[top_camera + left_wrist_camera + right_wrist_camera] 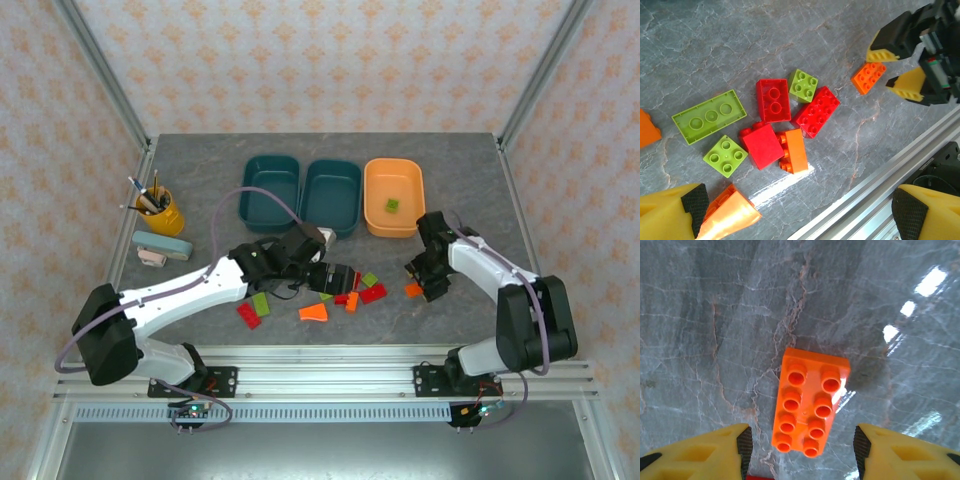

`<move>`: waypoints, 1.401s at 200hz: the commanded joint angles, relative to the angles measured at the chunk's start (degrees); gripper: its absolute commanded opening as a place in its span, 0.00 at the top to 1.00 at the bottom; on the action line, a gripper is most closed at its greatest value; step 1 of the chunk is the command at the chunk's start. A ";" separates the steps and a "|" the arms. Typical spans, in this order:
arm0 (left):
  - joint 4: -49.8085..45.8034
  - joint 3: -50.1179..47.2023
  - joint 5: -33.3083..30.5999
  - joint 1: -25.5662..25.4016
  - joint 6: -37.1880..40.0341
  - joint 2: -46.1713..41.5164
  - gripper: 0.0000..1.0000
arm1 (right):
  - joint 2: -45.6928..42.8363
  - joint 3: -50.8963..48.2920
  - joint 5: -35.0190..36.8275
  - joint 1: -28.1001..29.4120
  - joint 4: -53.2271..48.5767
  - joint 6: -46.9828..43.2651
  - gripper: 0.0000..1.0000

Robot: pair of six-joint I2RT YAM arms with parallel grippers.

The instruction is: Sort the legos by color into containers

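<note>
We saw two arms of one build. The left arm (190, 290) and the right arm (487, 262) each wore smooth white shells on the long links and bulky black housings at the joints. A thin lilac-grey cable (218, 225) ran loosely along each arm. Each arm stood on a black base plate (205, 381) on the near aluminium rail, with a small green circuit board (190, 408) below it. The left gripper (800, 205) and the right gripper (801, 442) had chunky yellow fingers (695, 455), faced on the inside with black textured pads (744, 442).
</note>
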 commanded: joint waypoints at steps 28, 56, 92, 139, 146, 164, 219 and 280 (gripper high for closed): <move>1.11 -0.45 -2.08 -0.51 -1.36 -2.57 0.03 | 3.17 -1.20 -2.80 -1.76 4.01 2.67 0.43; 1.69 -0.38 -1.87 -0.50 -1.48 -2.31 0.03 | 4.37 -1.39 -3.32 -1.97 4.27 2.36 0.46; 2.15 -0.16 -1.74 -0.54 -1.57 -1.73 0.03 | 4.96 -1.90 -2.94 -1.95 4.51 2.32 0.51; 2.58 -0.11 -1.62 -0.52 -1.62 -1.09 0.03 | 7.13 -2.09 -2.25 -2.00 4.90 1.82 0.56; 2.62 -0.03 -1.65 -0.52 -1.58 -0.98 0.03 | 7.50 -2.31 -2.17 -1.97 5.24 1.75 0.56; 2.61 -0.03 -1.73 -0.54 -1.58 -1.02 0.03 | 8.21 -2.66 -1.68 -2.00 5.95 1.36 0.58; 2.64 -0.27 -2.27 -0.54 -1.84 -1.18 0.03 | 7.66 -3.58 -0.06 -1.94 8.21 -0.97 0.64; 1.57 -0.29 -4.56 -0.55 -2.28 -1.28 0.03 | 3.45 -3.39 2.37 -1.95 6.66 -4.69 0.66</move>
